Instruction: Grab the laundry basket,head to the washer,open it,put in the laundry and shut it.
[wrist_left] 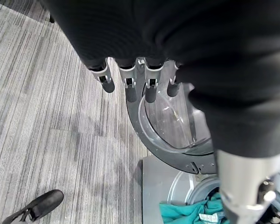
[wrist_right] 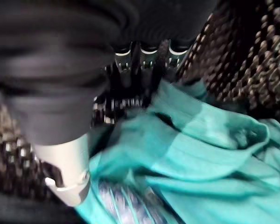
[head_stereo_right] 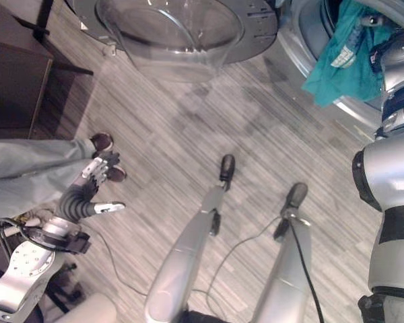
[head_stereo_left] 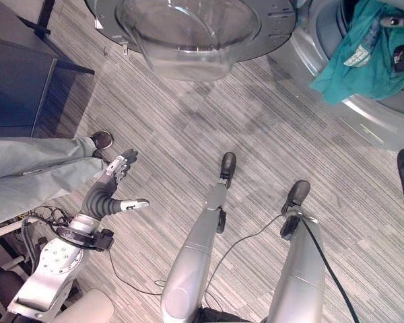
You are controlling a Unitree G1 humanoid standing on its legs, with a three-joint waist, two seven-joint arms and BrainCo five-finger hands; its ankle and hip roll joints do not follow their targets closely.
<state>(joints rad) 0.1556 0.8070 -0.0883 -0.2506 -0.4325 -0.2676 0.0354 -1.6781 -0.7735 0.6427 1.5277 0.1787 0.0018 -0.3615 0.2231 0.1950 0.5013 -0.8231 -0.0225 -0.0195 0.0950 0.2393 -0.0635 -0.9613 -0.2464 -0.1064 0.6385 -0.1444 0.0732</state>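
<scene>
Laundry goes into the washer [head_stereo_left: 363, 87] as the robot's right hand [wrist_right: 130, 65] reaches into the drum, where a teal garment [head_stereo_left: 363, 54] lies half inside and half draped over the lower lip of the opening. Seen from the right wrist, the fingers [wrist_right: 149, 58] extend toward the cloth against the perforated drum wall [wrist_right: 233, 60]; they are spread open, not pinching it. The washer door [head_stereo_left: 188, 33], with its clear glass bowl, stands swung wide open to the left of the drum. The left hand [head_stereo_left: 114, 192] hangs low over the grey striped floor [head_stereo_left: 256, 148], fingers straight and relaxed, thumb held out, holding nothing; from its own wrist the fingers [wrist_left: 130, 86] point toward the open door. A person's grey-trousered leg [head_stereo_left: 34, 168] and dark shoe [head_stereo_left: 102, 139] stand beside the left arm, next to a dark cabinet [head_stereo_left: 13, 87].

As a judgement, the task looks well advanced: the washer has been reached, the door is open and the garment is at the mouth of the drum. Left to do are pushing the trailing cloth fully inside, so none is caught at the rim, then swinging the door shut.
</scene>
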